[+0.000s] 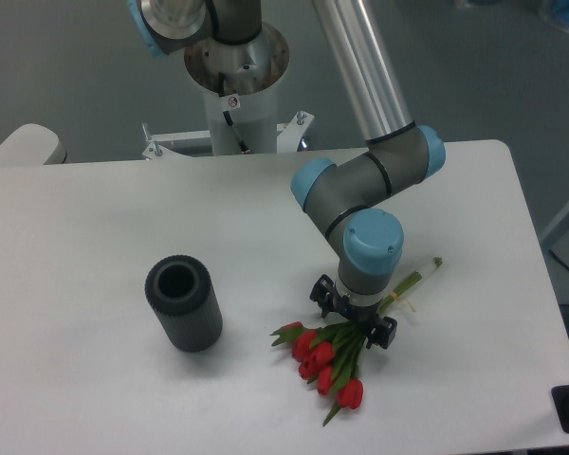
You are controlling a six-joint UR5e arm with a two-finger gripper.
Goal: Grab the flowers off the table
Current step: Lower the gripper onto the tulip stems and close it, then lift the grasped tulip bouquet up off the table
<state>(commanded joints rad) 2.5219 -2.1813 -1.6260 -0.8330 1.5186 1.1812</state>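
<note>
Fixed camera, arm: the wrist points straight down over the near right part of the table [95, 227], hiding most of the tool beneath it.
Fixed camera, gripper [355, 320]: low over the bunch, its two dark finger blocks showing either side of the stems; the tips are hidden under the wrist, so I cannot tell whether they are spread, closing or already pinching.
Fixed camera, flowers [324, 360]: lying flat on the tabletop, red heads fanned out just below and left of the fingers, green stems running up and right beneath them, stem ends sticking out beyond the fingers on the far side.
Fixed camera, vase [183, 303]: dark ribbed cylinder, upright, well apart to the left of the fingers.
Handling, a judgement: the bunch looks light and limp; heads and leaves would bruise or crush easily, and loose stems could slip or splay.
Where to hold, a judgement: across the gathered stems, close to the tie, where the fingers sit, with gentle pressure, never on the blooms.
</note>
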